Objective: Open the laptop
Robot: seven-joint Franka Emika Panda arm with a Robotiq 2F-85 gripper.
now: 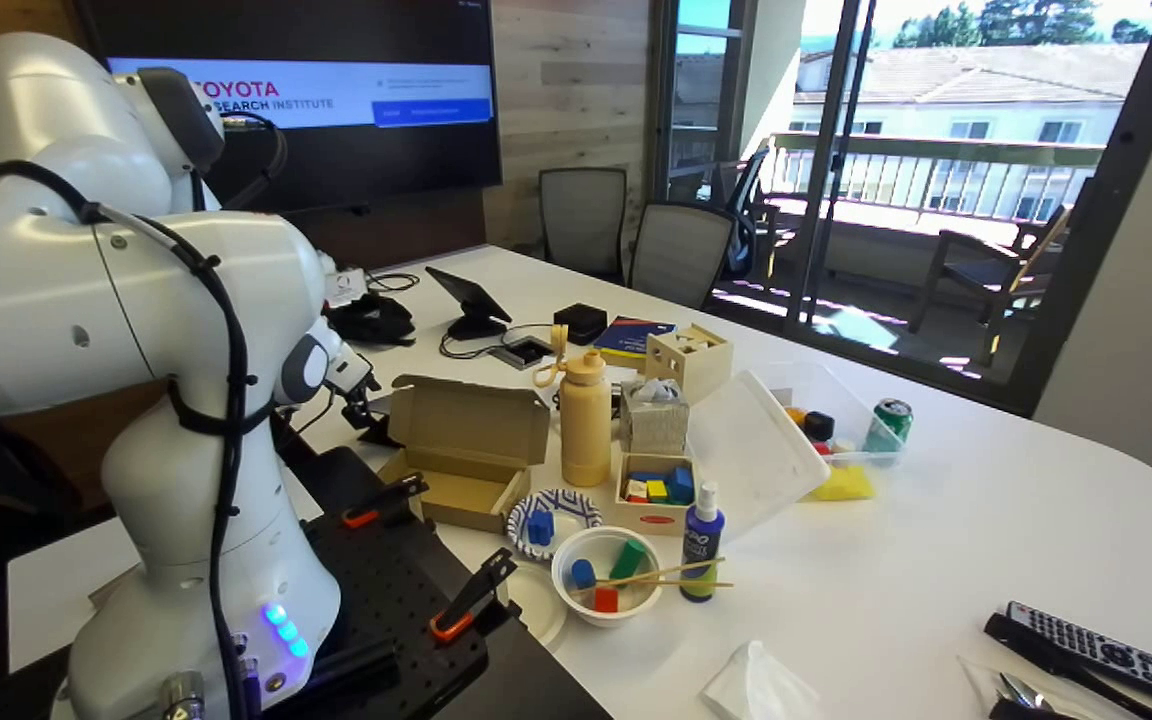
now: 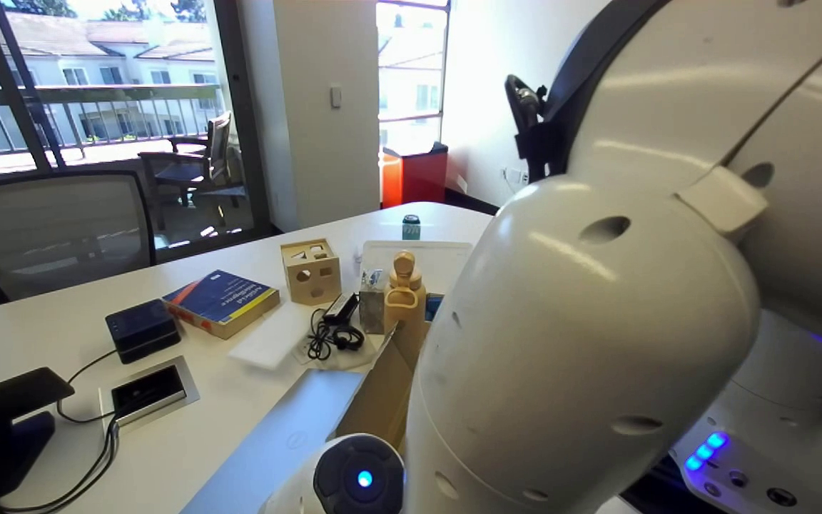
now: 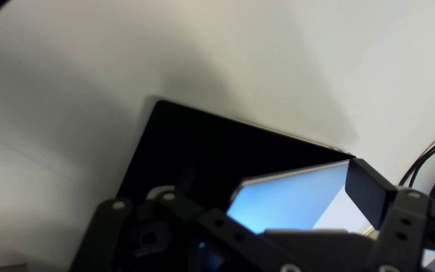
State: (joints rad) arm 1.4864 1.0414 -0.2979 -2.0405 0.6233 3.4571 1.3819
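Wrist view and both exterior views show the white table (image 1: 936,560); the robot arm (image 1: 206,300) reaches low over it to one side of the cardboard box (image 1: 461,490), whose flap (image 1: 466,425) stands up; the laptop (image 2: 282,435) is just beside that box, behind the flap, though whether the two touch I cannot tell; its pale lid (image 3: 293,202) stands at an angle to a dark panel (image 3: 210,147), which I take for the rest of the laptop in shadow; the gripper (image 3: 272,172), beside the box as well, is spread wide, with an edge of the lid crossing the gap between its fingers (image 3: 368,190); contact is unclear, and I see no firm grasp.

Raising the lid looks like the step in hand, partly done by my reading; the next move calls for one finger against the lid's inner face, pushing gently in an arc, without dragging the laptop into the cardboard box.
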